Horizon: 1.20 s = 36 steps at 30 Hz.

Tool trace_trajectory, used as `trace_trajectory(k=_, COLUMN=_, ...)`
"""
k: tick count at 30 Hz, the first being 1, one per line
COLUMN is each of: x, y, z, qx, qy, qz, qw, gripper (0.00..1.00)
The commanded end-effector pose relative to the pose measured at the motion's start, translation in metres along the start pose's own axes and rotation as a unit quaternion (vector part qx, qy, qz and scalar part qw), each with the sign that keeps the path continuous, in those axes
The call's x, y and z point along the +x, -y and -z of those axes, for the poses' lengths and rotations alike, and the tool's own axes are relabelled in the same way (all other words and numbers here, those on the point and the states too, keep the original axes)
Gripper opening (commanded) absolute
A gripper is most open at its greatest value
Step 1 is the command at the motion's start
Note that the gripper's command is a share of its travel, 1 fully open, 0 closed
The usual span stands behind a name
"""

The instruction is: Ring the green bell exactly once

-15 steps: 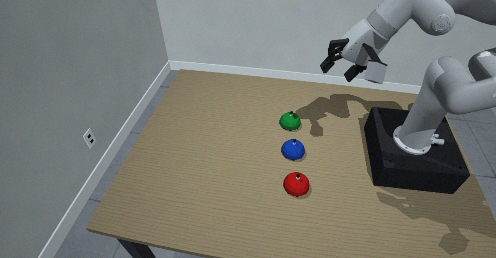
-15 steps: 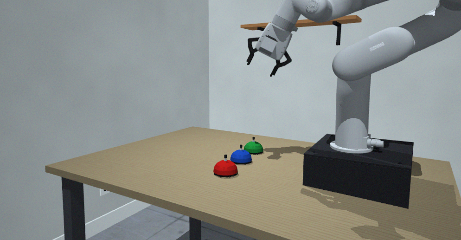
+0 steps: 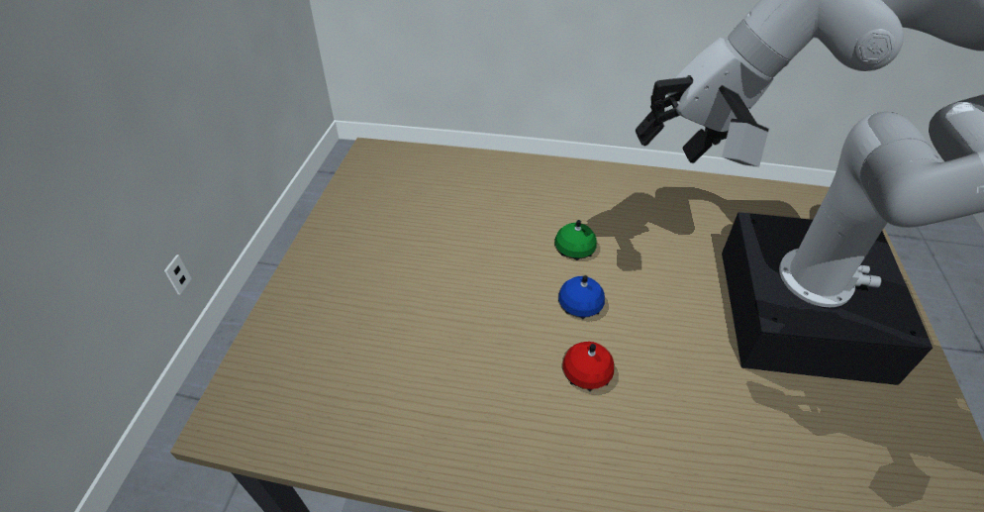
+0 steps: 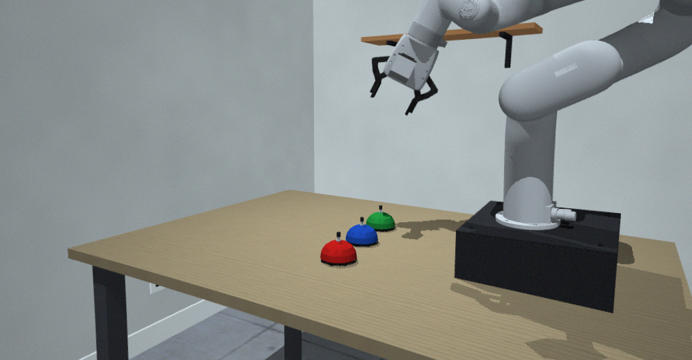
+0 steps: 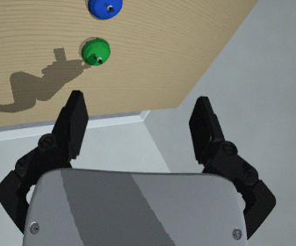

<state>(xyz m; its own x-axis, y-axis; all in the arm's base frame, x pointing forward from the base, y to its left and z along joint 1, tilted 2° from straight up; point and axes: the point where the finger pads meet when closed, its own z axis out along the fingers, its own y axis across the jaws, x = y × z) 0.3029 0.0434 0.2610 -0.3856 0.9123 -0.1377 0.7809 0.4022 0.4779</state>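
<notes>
The green bell [image 3: 574,239] [image 4: 380,220] [image 5: 95,51] stands on the wooden table [image 3: 385,287] at the far end of a row of three bells, its small dark button up. The blue bell [image 3: 581,295] [image 4: 361,234] [image 5: 104,3] is in the middle and the red bell [image 3: 588,364] [image 4: 338,251] at the near end. My gripper [image 3: 672,136] [image 4: 391,101] [image 5: 139,105] is open and empty. It hangs high above the table, well above and behind the green bell, tilted down toward it.
The arm's black base box [image 3: 819,308] [image 4: 537,253] stands on the table to the right of the bells. A wooden wall shelf [image 4: 503,31] is behind the arm at gripper height.
</notes>
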Motion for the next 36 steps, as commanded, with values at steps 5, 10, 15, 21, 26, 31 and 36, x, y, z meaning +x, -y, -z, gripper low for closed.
trace_trajectory(k=5, x=-0.002, y=-0.002, z=0.0, qx=0.001, qy=0.0, qz=-0.001, qw=1.0, gripper=1.0)
trace_trajectory(k=10, x=-0.018, y=-0.006, z=-0.017, qx=0.033, qy=-0.001, qz=-0.012, qw=0.999, gripper=1.0)
trace_trajectory(k=15, x=-0.039, y=-0.009, z=-0.043, qx=0.072, qy=-0.006, qz=-0.026, qw=0.997, gripper=1.0)
trace_trajectory(k=21, x=-0.057, y=-0.009, z=-0.068, qx=0.102, qy=-0.011, qz=-0.039, qw=0.994, gripper=1.0)
trace_trajectory(k=26, x=-0.077, y=-0.003, z=-0.098, qx=0.134, qy=-0.018, qz=-0.053, qw=0.989, gripper=1.0)
trace_trajectory(k=31, x=-0.097, y=0.007, z=-0.131, qx=0.163, qy=-0.027, qz=-0.068, qw=0.984, gripper=1.0)
trace_trajectory(k=36, x=-0.105, y=0.014, z=-0.147, qx=0.177, qy=-0.032, qz=-0.076, qw=0.981, gripper=1.0)
